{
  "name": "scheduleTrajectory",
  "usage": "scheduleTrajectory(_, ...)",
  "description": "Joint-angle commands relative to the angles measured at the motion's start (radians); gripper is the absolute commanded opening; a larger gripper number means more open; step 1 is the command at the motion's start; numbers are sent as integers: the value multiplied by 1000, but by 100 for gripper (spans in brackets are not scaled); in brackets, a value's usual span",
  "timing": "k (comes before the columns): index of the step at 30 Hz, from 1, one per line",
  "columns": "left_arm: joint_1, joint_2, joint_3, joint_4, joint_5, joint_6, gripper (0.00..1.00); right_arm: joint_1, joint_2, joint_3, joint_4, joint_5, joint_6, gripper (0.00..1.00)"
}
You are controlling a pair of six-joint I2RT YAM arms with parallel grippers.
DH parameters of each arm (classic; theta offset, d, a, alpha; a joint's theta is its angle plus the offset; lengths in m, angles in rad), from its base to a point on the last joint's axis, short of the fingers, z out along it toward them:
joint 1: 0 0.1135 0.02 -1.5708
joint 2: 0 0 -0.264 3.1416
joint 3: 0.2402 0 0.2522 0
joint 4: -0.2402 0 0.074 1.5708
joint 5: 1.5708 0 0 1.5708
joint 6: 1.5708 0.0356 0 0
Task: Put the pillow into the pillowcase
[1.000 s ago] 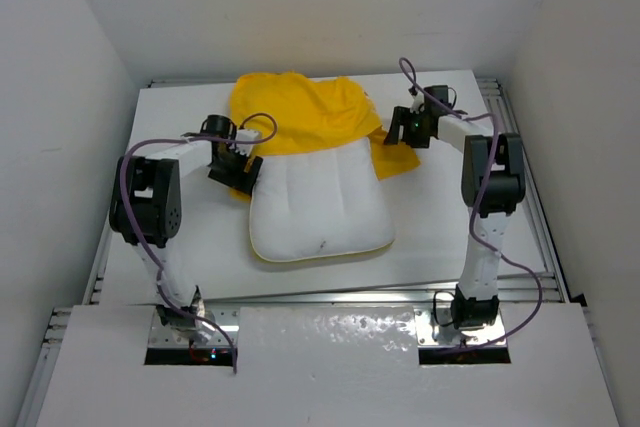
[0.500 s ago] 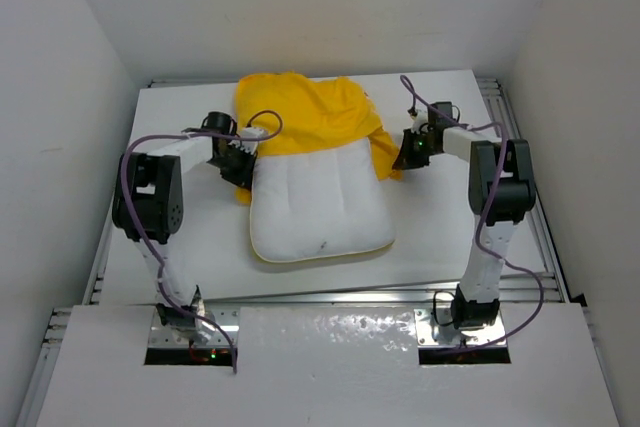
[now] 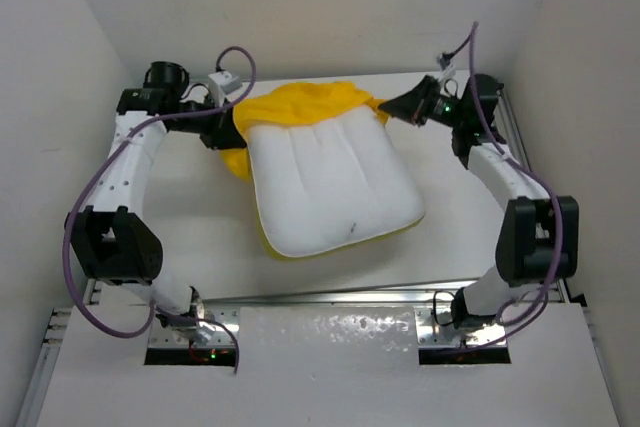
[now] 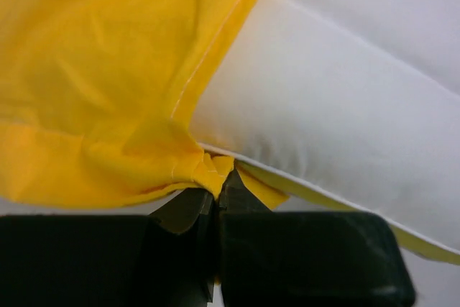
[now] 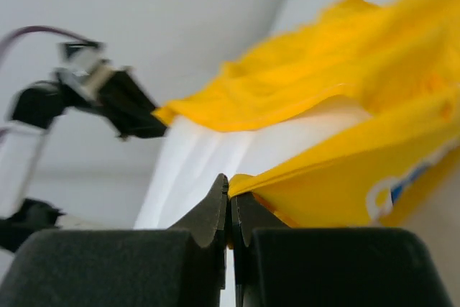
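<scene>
Left gripper (image 4: 215, 186): jaws pressed together on a bunched fold of the pillowcase (image 3: 300, 107) hem, at the left corner of its open mouth. Right gripper (image 5: 228, 193): jaws likewise closed, pinching the yellow hem at the right corner of the mouth. The pillow (image 3: 335, 182) lies between the two grippers and on their near side. Its far end is tucked under the upper layer of the pillowcase, and the mouth is stretched across it from one grip to the other. Most of the pillow is outside the case; a thin yellow strip of the pillow's own side shows along its near and left borders. Left wrist view: white pillow fabric just right of the pinch, touching the yellow hem. Right wrist view: pillow sits between upper and lower yellow layers; blue print on the lower layer, blurred. Pillowcase bunched toward the far edge of the table (image 3: 190, 237), about midway along it; pillow reaches over the table's centre. Whether the pillow's near end rests on the table cannot be told.
</scene>
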Motion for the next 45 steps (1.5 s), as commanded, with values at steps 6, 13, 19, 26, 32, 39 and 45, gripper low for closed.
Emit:
scheduleTrajectory(6,211,107,146,-39,173,-221,0,-69,-160,135,69,-37,224,0)
scheduleTrajectory(13,430,346,447,-157,157,-310,0,-123,-46,245,251,30,436,0)
scheduleTrajectory(19,414,405,228,-124,30,-349,0,-115,-17,212,109,106,331,0)
scheduleTrajectory(26,391,335,298,-235,167,-125,0,12,-52,228,-72,135,57,0)
scheduleTrajectory(32,352,113,432,22,180,-353,0,58,-118,382,-141,209,-13,0)
scheduleTrajectory(39,361,87,513,53,68,-476,0,29,-175,512,-141,202,33,0)
scheduleTrajectory(45,403,95,771,203,56,-663,0,-69,-120,663,-37,213,154,0)
